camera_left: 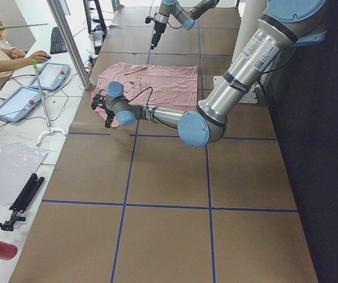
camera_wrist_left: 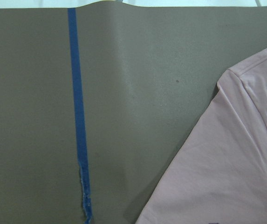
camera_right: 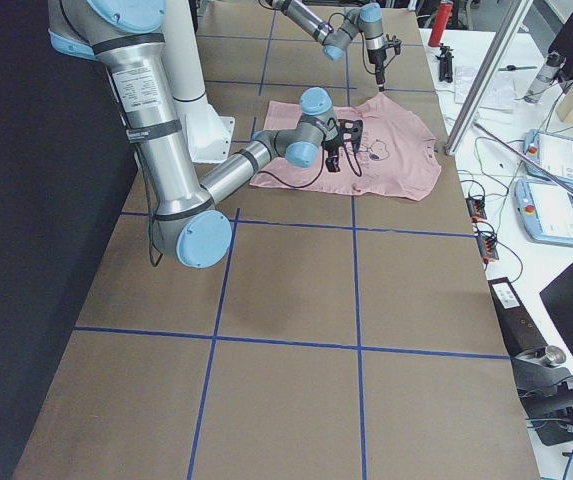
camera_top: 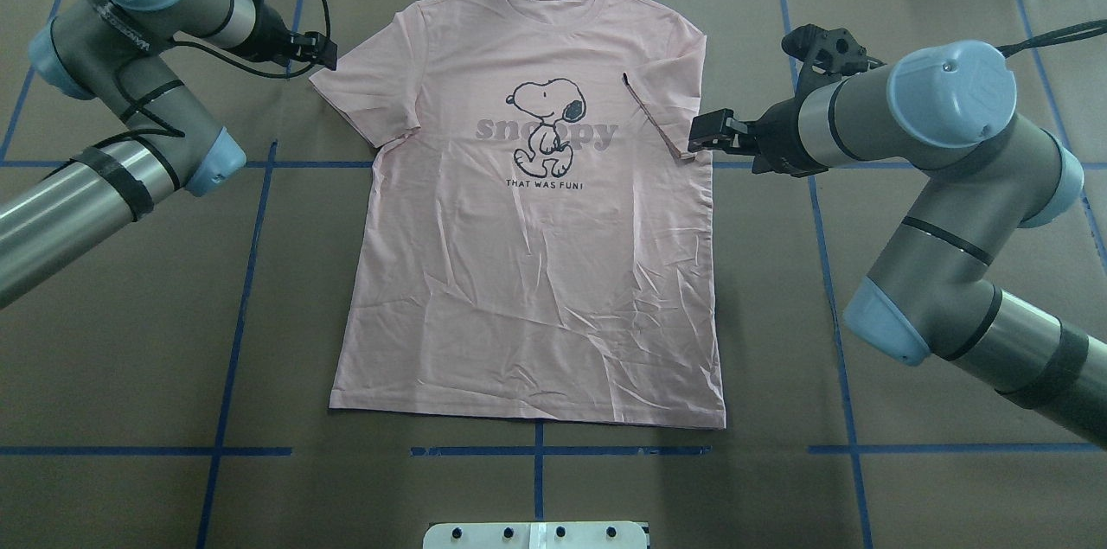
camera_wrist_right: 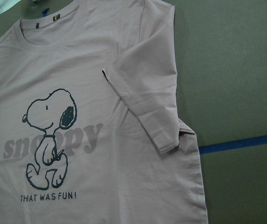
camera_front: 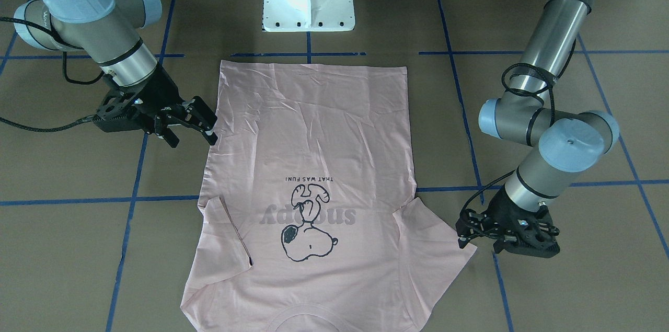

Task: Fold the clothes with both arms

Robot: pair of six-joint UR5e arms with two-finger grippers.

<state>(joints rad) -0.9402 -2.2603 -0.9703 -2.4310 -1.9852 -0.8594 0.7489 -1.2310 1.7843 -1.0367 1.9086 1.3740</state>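
The pale pink T-shirt (camera_top: 527,272) lies flat and face up on the brown table, collar at the far edge, dog outline and lettering showing (camera_wrist_right: 49,135). The sleeve on my right side is folded inward onto the body (camera_wrist_right: 147,102); the other sleeve (camera_top: 355,95) lies spread out. My right gripper (camera_top: 702,134) hovers open and empty just outside the folded sleeve, also seen at the shirt's side as the right gripper (camera_front: 192,136). My left gripper (camera_front: 462,231) sits low beside the tip of the spread sleeve, its fingers apart and nothing in them. The left wrist view shows only sleeve cloth (camera_wrist_left: 236,163) and table.
The white pedestal base (camera_front: 308,2) stands behind the shirt's hem. Blue tape lines (camera_top: 251,272) grid the brown table. Past the table's far edge a desk holds tablets (camera_left: 51,73), a metal pole (camera_left: 71,41) rises there, and a person's hand (camera_left: 39,56) rests there.
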